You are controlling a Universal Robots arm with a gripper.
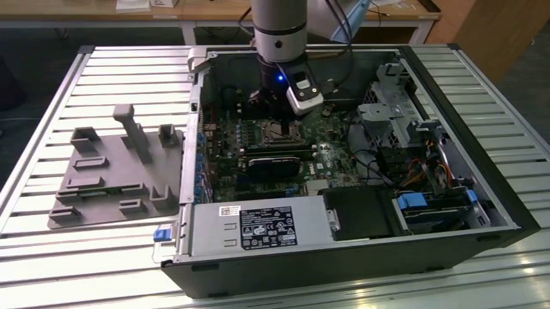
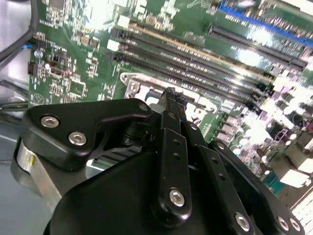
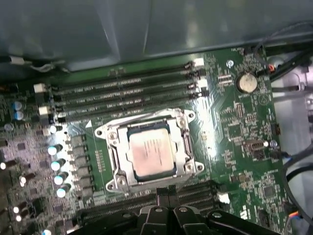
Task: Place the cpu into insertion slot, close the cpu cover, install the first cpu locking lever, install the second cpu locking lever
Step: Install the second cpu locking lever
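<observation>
The cpu [image 3: 149, 154], a pale silver square chip, lies flat in the insertion slot on the green motherboard. The cpu cover [image 3: 116, 157], a silver frame with a square window, is down around it. In the first wrist view my gripper [image 3: 168, 195] hovers just off one edge of the socket, its black fingers pressed together with nothing between them. In the second wrist view the gripper [image 2: 171, 94] tapers to a point over a corner of the socket frame [image 2: 131, 84]. In the exterior view the gripper [image 1: 268, 108] hangs inside the case, right over the socket [image 1: 279, 132].
Memory slots [image 3: 127, 93] run along the far side of the socket, and a coin battery [image 3: 246, 82] sits nearby. A black card [image 1: 279, 166], a power supply [image 1: 249, 228] and drive bays [image 1: 429, 206] fill the case. A grey fixture tray [image 1: 112, 174] lies at the exterior view's left.
</observation>
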